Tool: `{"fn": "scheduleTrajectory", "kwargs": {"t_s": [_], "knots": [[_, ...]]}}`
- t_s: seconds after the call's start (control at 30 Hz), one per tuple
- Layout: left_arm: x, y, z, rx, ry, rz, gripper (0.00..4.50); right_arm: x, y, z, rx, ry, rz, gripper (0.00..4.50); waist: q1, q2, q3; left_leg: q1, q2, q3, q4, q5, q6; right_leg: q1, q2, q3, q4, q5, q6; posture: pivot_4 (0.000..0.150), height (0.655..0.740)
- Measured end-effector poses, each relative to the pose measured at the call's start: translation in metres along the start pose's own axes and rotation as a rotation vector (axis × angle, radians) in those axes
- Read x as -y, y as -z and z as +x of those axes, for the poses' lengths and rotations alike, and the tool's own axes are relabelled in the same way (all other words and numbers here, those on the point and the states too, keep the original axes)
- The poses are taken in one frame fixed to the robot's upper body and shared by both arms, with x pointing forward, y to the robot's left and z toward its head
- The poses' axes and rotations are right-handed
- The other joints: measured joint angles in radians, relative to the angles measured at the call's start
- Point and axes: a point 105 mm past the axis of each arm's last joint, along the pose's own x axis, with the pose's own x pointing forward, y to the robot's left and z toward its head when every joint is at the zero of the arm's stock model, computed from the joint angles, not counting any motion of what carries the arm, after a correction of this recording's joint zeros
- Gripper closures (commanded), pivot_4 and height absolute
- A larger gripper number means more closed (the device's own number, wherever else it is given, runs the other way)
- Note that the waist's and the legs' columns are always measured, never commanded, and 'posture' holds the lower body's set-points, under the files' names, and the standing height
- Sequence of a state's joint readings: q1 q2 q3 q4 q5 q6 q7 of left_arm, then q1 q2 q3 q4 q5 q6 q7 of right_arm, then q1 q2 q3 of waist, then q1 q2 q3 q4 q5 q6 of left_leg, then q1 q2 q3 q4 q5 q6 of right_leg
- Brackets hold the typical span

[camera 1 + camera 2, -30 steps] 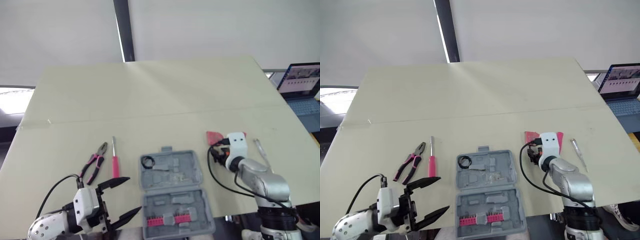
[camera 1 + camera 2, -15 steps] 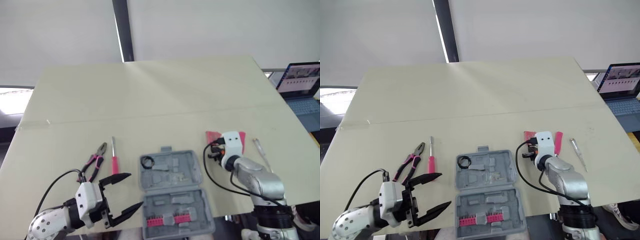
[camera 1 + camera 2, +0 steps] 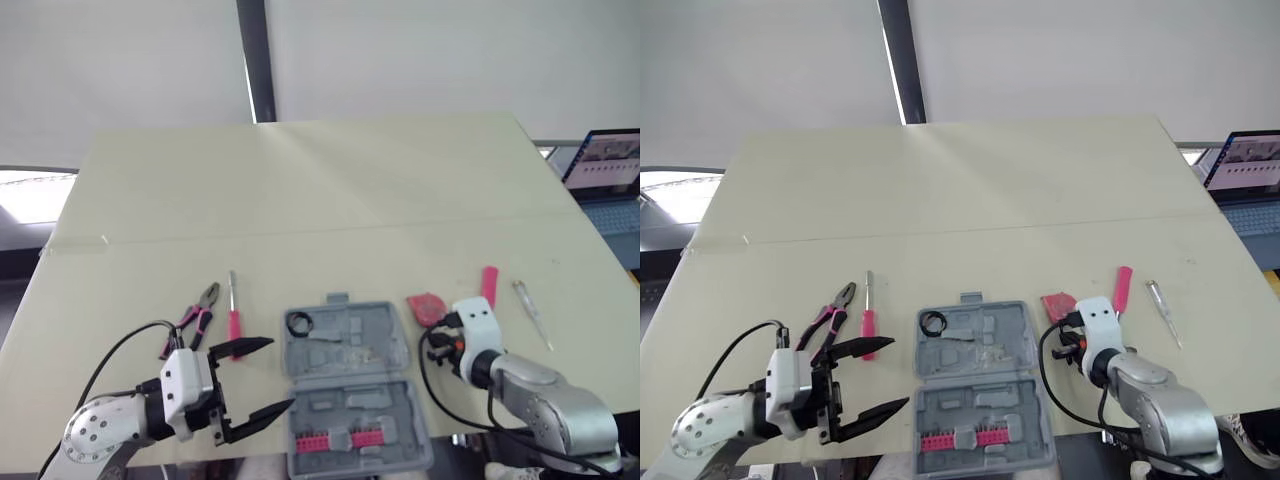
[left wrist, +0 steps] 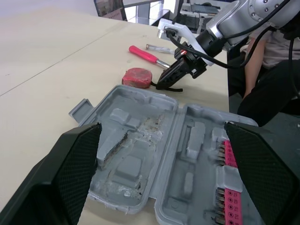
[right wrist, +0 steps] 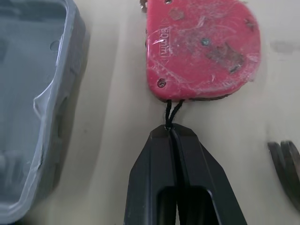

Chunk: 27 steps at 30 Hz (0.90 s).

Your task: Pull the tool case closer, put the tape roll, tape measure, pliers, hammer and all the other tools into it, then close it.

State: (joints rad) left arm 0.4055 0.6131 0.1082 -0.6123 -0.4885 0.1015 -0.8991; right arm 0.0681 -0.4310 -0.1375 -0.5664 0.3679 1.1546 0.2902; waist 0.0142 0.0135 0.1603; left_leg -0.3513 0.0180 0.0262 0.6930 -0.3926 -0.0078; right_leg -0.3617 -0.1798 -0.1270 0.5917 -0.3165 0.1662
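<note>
Two tools lie leftward, pliers [image 3: 193, 318] among them, beside the spread left end effector [image 3: 281, 372]. The tool case [image 3: 350, 385] sits open on the bench [image 3: 300, 200]. The right end effector [image 5: 172, 133] pinches the cord of the tape measure [image 3: 424, 307], just beside the case; next, likely, lifting it inside.

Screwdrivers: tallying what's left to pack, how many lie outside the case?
2: red-handled screwdriver beside the pliers, clear-handled screwdriver farthest right.
</note>
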Motion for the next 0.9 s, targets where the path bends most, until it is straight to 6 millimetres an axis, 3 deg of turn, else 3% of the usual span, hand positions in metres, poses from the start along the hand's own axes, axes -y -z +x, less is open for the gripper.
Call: {"fn": "scheduleTrajectory", "kwargs": {"t_s": [0.2, 0.5, 0.9], "knots": [[0.001, -0.002, 0.002, -0.004, 0.054, -0.008, 0.00, -0.012, 0.025, -0.023, -0.084, -0.027, 0.030, 4.42, 0.009, 0.000, 0.000, 0.000, 0.000, 0.000, 0.000, 0.000, 0.000, 0.000, 0.000, 0.000, 0.000, 0.000, 0.000, 0.150, 0.7373], [0.000, -0.002, 0.004, -0.006, 0.064, -0.014, 0.00, -0.023, 0.043, -0.039, -0.154, -0.049, 0.058, 4.42, 0.009, 0.000, 0.000, 0.000, 0.000, 0.000, 0.000, 0.000, 0.000, 0.000, 0.000, 0.000, 0.000, 0.000, 0.000, 0.150, 0.7373], [0.005, -0.001, 0.004, -0.005, 0.083, -0.020, 0.00, -0.026, 0.047, -0.045, -0.181, -0.062, 0.071, 4.42, 0.009, 0.000, 0.000, 0.000, 0.000, 0.000, 0.000, 0.000, 0.000, 0.000, 0.000, 0.000, 0.000, 0.000, 0.000, 0.150, 0.7373]]}}
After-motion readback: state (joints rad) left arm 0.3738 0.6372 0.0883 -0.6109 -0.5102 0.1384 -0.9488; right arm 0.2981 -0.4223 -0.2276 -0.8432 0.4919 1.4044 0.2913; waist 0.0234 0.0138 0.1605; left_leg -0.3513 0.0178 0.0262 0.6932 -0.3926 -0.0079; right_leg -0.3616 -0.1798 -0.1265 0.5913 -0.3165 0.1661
